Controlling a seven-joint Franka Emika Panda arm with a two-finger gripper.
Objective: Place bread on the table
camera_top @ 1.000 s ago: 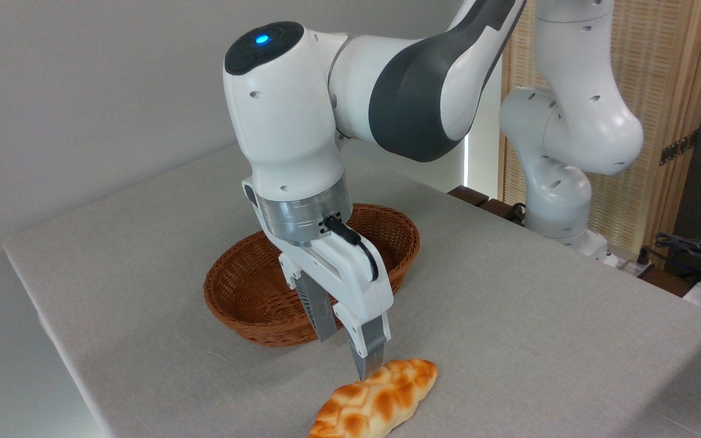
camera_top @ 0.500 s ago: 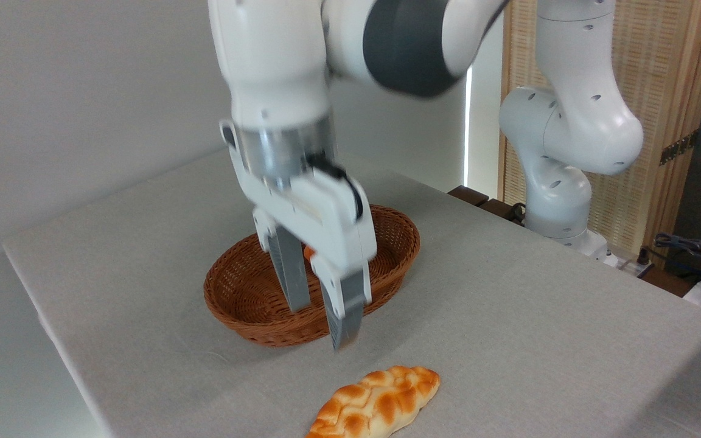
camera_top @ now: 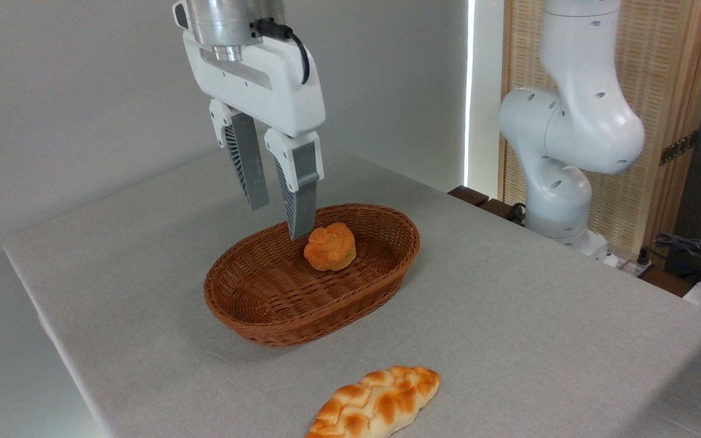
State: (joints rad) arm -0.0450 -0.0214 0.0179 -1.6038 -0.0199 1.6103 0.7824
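Note:
The bread (camera_top: 375,403), a long braided golden-orange loaf, lies flat on the table (camera_top: 539,328) near its front edge, its lower end cut off by the frame. My gripper (camera_top: 277,220) hangs high above the back of the wicker basket, far up and to the left of the bread. Its two fingers stand open with nothing between them.
A brown oval wicker basket (camera_top: 265,319) sits mid-table with a small round orange bun (camera_top: 330,246) inside. The arm's white base (camera_top: 560,201) stands at the table's far right edge. Cables and gear (camera_top: 700,258) lie beyond that edge.
The gripper has risen from just above the bread, moving up and back over the basket. The bread stays on the table. The bun, hidden before, now shows.

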